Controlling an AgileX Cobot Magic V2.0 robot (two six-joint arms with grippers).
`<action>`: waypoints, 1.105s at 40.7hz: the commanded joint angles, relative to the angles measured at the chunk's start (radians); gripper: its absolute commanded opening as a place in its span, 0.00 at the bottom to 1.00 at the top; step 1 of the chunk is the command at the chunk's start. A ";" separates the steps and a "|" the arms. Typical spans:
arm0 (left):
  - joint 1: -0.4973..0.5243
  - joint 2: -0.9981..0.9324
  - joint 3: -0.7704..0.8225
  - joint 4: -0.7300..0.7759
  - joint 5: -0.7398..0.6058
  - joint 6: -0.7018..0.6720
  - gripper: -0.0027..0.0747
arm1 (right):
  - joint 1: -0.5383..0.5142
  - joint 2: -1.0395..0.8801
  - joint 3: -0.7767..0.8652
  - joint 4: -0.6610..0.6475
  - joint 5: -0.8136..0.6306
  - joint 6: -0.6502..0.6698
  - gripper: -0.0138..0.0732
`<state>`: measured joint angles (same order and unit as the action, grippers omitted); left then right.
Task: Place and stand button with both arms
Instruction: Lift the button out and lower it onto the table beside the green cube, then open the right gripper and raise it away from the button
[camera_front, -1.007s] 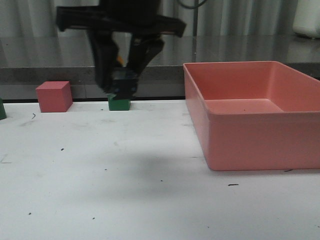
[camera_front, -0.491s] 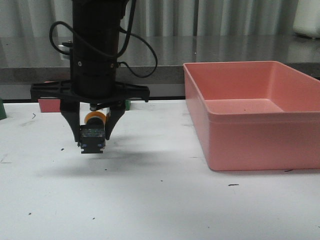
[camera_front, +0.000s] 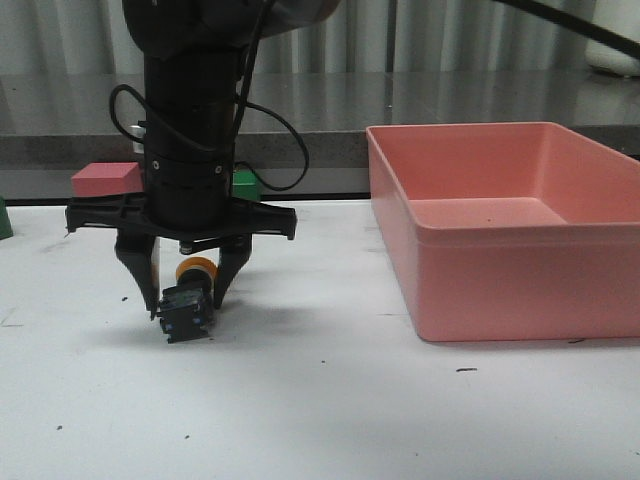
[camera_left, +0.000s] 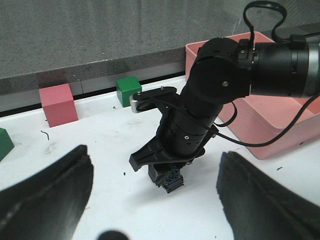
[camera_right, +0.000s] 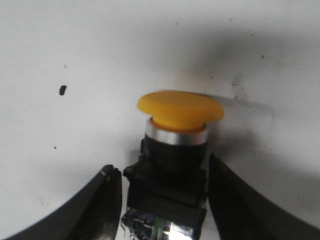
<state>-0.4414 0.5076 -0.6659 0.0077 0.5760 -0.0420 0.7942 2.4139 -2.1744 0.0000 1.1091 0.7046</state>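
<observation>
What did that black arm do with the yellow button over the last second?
The right gripper swung from the back of the table, by the green cube, forward and down toward the white table, carrying the button low over it. It then began letting go of the button on the table. The red cube, green cube and pink bin stayed put.

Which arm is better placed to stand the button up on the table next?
Right. The right gripper already has the button between its jaws, down on the table, and is letting go. The left gripper is open, empty and farther forward.
</observation>
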 joint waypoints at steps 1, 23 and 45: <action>-0.007 0.010 -0.037 -0.008 -0.081 0.000 0.70 | -0.002 -0.076 -0.035 -0.006 -0.020 -0.001 0.71; -0.007 0.010 -0.037 -0.008 -0.081 0.000 0.70 | -0.003 -0.419 0.032 -0.017 0.126 -0.652 0.71; -0.007 0.010 -0.037 -0.008 -0.081 0.000 0.70 | -0.003 -0.948 0.552 0.068 -0.058 -0.831 0.71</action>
<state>-0.4414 0.5076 -0.6659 0.0077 0.5760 -0.0420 0.7942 1.5911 -1.6846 0.0608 1.1362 -0.1158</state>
